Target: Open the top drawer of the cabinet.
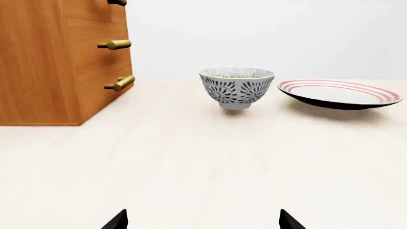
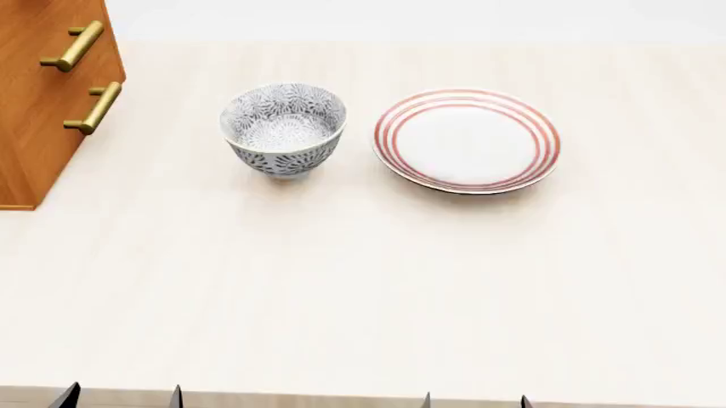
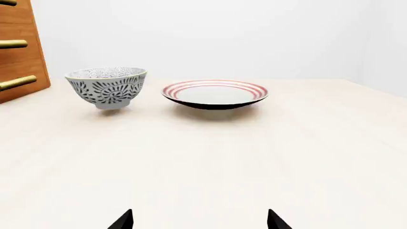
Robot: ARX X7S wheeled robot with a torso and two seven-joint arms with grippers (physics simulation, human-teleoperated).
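The orange-brown cabinet (image 1: 45, 62) stands at the table's far left, also seen as the cabinet (image 2: 40, 102) and the cabinet (image 3: 19, 62). Only the lower strip of its top drawer (image 1: 95, 9) shows, with the end of its brass handle (image 1: 117, 2) cut by the frame edge. In the head view the top drawer is out of view; two lower handles show. My left gripper (image 1: 203, 222) is open and empty, low over the table, well short of the cabinet. My right gripper (image 3: 199, 222) is open and empty too. Both sets of fingertips just show at the table's near edge.
A patterned grey bowl (image 2: 284, 127) stands right of the cabinet. A white plate with red rings (image 2: 467, 140) lies right of the bowl. The pale table (image 2: 363, 289) runs between these and my grippers. The middle handle (image 1: 114, 45) and the bottom handle (image 1: 121, 83) stick out toward the bowl.
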